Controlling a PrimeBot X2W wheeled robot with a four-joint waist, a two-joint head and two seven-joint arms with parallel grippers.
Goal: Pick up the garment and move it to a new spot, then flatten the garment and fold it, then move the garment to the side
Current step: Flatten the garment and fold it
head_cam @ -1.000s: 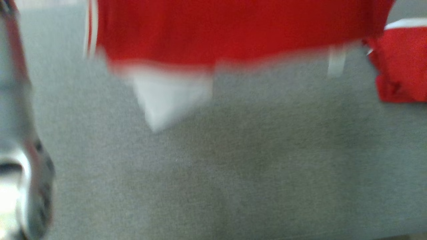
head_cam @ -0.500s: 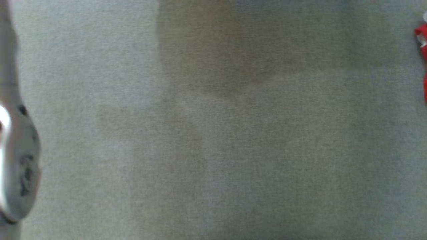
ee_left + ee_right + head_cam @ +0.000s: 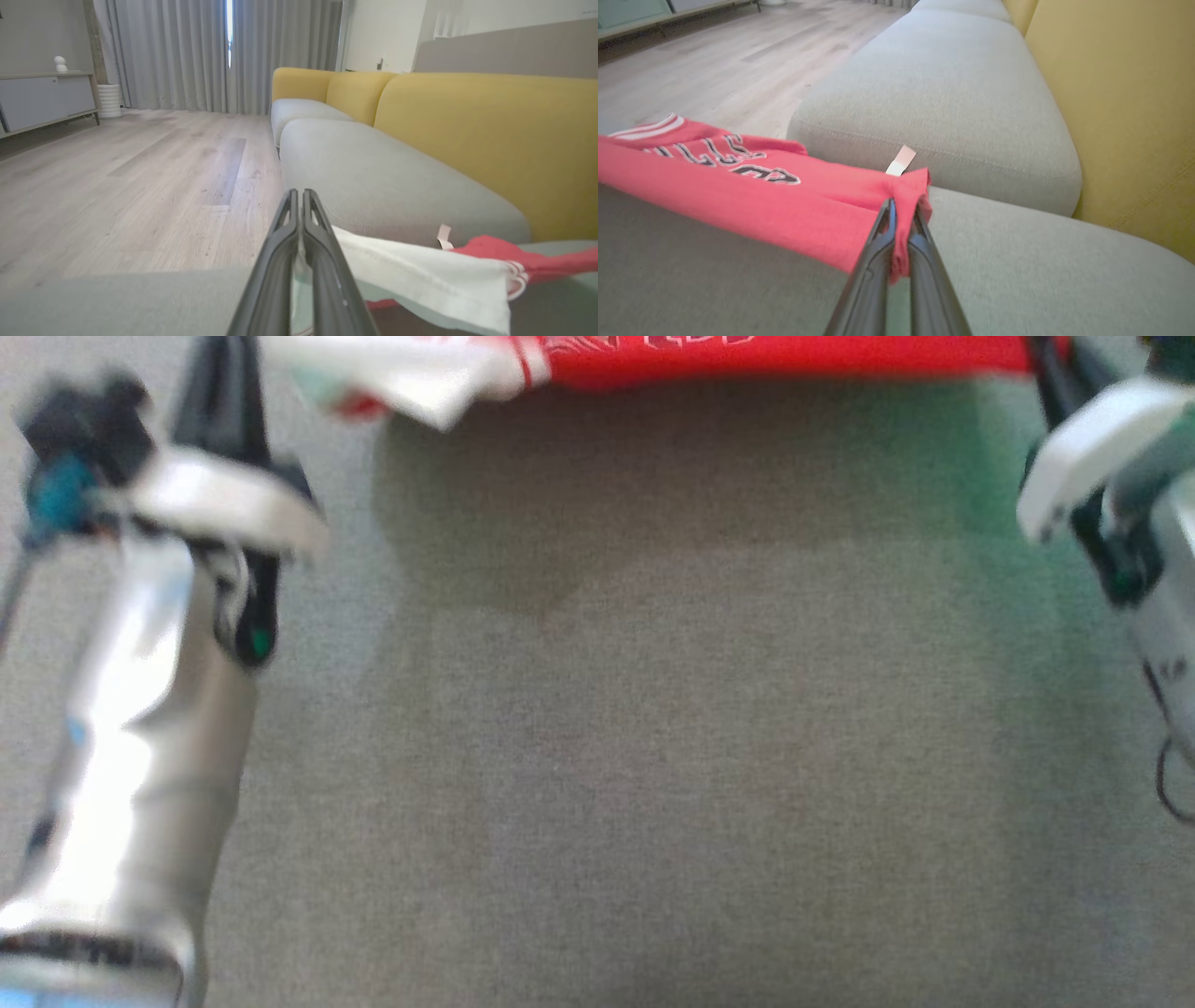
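The garment (image 3: 784, 357) is red, with a white edge and letters on it. It is stretched in a long band along the top of the head view, above the grey sofa seat (image 3: 653, 728). A dark shadow (image 3: 485, 551) lies on the seat under it, so it seems to be held up in the air. Whether any part of it touches the seat cannot be told.

A second ago the garment filled the top of the head view, and a white flap hung down from it. Half a second ago there was almost only grey seat, with a scrap of red at the right edge. The head was moving all that time, so much of this jump is the camera's own. What is new is that both arms now show at the two ends of the garment, and it is pulled straight between them. That likely means the carrying is nearly done and the garment is ready to be laid flat.

The left claw (image 3: 299, 192) is pinched tight on the white edge. The right claw (image 3: 901, 205) is pinched tight on a red corner, beside a small pale tag (image 3: 900, 161). Beyond them are the sofa's yellow back (image 3: 467, 140) and the wooden floor (image 3: 140, 177).
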